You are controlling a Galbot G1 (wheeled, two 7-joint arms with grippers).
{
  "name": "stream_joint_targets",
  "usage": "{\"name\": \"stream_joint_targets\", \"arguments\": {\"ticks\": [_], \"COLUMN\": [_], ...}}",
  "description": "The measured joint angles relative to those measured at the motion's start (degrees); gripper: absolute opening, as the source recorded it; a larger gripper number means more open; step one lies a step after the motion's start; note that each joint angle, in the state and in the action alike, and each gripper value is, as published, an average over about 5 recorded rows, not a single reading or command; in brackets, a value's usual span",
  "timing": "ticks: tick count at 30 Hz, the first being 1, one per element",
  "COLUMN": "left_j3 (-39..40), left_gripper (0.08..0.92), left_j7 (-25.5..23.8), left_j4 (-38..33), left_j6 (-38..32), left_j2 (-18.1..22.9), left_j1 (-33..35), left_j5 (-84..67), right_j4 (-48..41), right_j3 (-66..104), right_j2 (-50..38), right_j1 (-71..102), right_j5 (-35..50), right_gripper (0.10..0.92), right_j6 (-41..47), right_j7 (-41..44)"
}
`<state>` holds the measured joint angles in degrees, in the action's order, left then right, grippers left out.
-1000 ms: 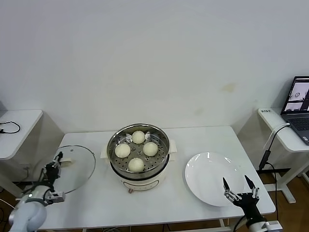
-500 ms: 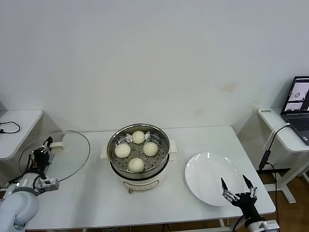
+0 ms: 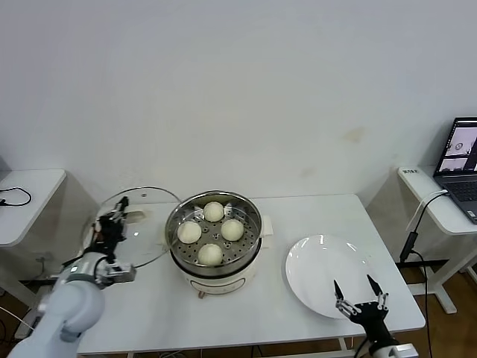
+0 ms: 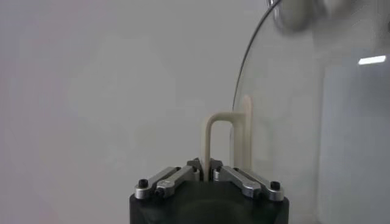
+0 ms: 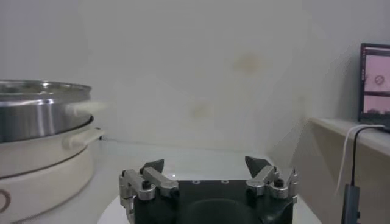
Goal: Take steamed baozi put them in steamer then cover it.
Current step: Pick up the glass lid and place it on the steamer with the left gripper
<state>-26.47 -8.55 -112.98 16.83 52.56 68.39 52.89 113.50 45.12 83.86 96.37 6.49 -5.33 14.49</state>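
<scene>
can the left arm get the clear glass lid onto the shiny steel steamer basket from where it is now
Probably yes. The left gripper holds the clear glass lid raised beside the shiny steel steamer basket, with nothing between them.

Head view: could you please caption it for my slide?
Left gripper carries the lid beside the steamer holding four baozi.

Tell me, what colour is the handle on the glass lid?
Cream-white. The lid's handle shows best in the left wrist view, pinched by the left gripper.

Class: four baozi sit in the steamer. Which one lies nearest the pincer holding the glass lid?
The baozi on the steamer's left side: it lies closest to the left pincer gripping the lid; the other three sit farther right.
</scene>
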Motion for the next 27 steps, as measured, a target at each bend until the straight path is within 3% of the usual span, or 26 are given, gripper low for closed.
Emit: {"name": "stream_joint_targets", "arguments": {"ticks": [15, 27], "left_j3": [16.45, 22.55], "left_gripper": [0.148, 0.148], "left_j7": [-5.65, -8.76], "left_j4": [2.93, 5.43], "left_j6": [7.01, 8.65], "left_j2": [6.92, 13.41], "left_j1": [-13.94, -16.67], "left_j5": [7.59, 15.14], "right_j4": [-2.12, -3.06], "right_j3": [-4.00, -5.78], "right_j2": [3.81, 4.94], "right_j1": [-1.17, -1.36], "right_j5": [-7.39, -10.15], "right_gripper": [0.823, 0.823], "right_j6": [-0.65, -0.80], "right_j7": [-0.27, -0.25]}}
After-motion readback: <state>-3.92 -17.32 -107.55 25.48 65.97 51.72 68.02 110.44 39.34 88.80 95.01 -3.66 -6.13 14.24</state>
